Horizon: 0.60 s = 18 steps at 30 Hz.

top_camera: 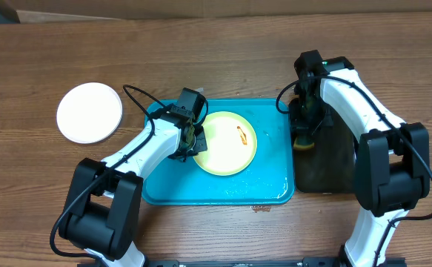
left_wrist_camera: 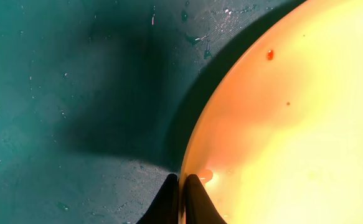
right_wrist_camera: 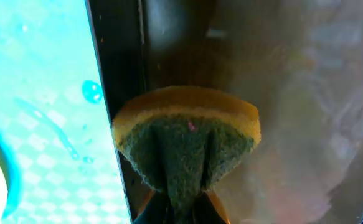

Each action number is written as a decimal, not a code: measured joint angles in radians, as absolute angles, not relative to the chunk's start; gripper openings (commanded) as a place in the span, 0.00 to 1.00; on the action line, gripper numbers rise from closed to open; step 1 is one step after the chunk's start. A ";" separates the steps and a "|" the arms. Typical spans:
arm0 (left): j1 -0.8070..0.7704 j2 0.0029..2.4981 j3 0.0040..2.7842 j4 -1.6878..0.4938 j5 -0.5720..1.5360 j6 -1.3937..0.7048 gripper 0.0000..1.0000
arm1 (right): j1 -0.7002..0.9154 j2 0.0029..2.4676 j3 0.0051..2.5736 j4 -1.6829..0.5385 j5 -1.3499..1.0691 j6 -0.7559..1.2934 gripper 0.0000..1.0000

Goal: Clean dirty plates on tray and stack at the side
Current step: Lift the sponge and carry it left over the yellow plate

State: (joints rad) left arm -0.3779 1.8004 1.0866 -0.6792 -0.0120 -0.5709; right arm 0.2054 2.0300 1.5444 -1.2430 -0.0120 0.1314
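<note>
A pale yellow-green plate (top_camera: 227,142) with an orange smear lies on the turquoise tray (top_camera: 164,185). My left gripper (top_camera: 192,139) is shut on the plate's left rim; the left wrist view shows the fingers (left_wrist_camera: 182,186) pinching the rim of the plate (left_wrist_camera: 293,124) over the wet tray (left_wrist_camera: 56,93). A white plate (top_camera: 90,112) lies on the table to the left of the tray. My right gripper (top_camera: 304,133) is shut on a yellow and green sponge (right_wrist_camera: 187,143), held over the black tray (top_camera: 327,159) just right of the turquoise tray (right_wrist_camera: 38,93).
The narrow black tray lies against the turquoise tray's right edge. Water drops and a wet film lie on the turquoise tray near its right rim. Wooden table lies all around.
</note>
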 measured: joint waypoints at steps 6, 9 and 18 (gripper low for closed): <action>-0.378 1.800 1.087 -0.680 -0.012 -0.570 0.05 | 0.205 2.030 1.544 -1.244 -0.015 0.096 0.04; -0.378 1.800 1.087 -0.679 -0.012 -0.570 0.09 | 0.205 2.030 1.544 -1.242 -0.016 0.074 0.04; -0.378 1.800 1.087 -0.680 -0.012 -0.570 0.04 | 0.205 2.032 1.599 -1.291 0.097 0.069 0.04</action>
State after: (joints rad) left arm -0.3779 1.8004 1.0866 -0.6804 -0.0120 -0.5701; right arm 0.2054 2.0315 1.5986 -1.2911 0.0975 0.0689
